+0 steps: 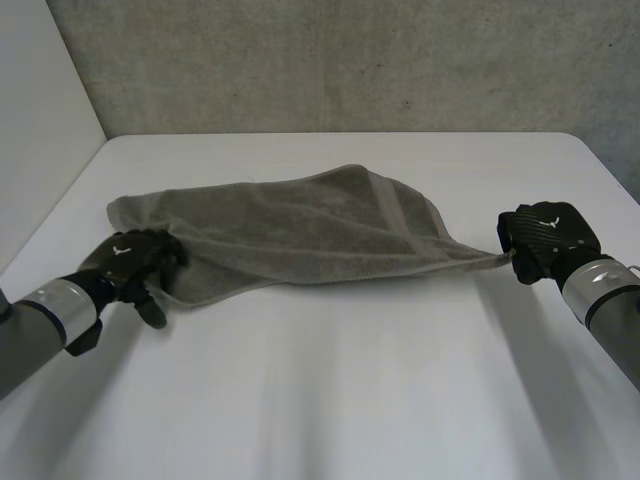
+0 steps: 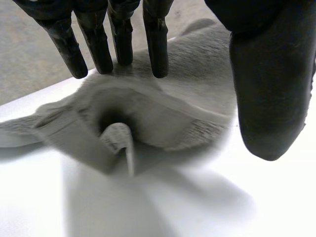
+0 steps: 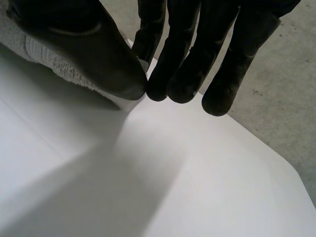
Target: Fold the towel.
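Note:
A grey towel [image 1: 300, 225] lies loosely doubled across the middle of the white table [image 1: 330, 390]. Its right corner is drawn out to a point. My right hand [image 1: 545, 238] is at that point, and in the right wrist view its thumb and fingers [image 3: 192, 59] pinch the towel's hem [image 3: 42, 52] between them. My left hand [image 1: 135, 258] is moving at the towel's left near corner. In the left wrist view its fingers [image 2: 118, 39] are straight and spread from the thumb [image 2: 269, 84], with the rumpled corner of the towel [image 2: 163, 113] lying loose on the table under the palm.
A grey concrete wall [image 1: 350, 60] rises behind the table's far edge. A pale wall [image 1: 40, 100] borders the left side. Bare tabletop stretches in front of the towel, between my two arms.

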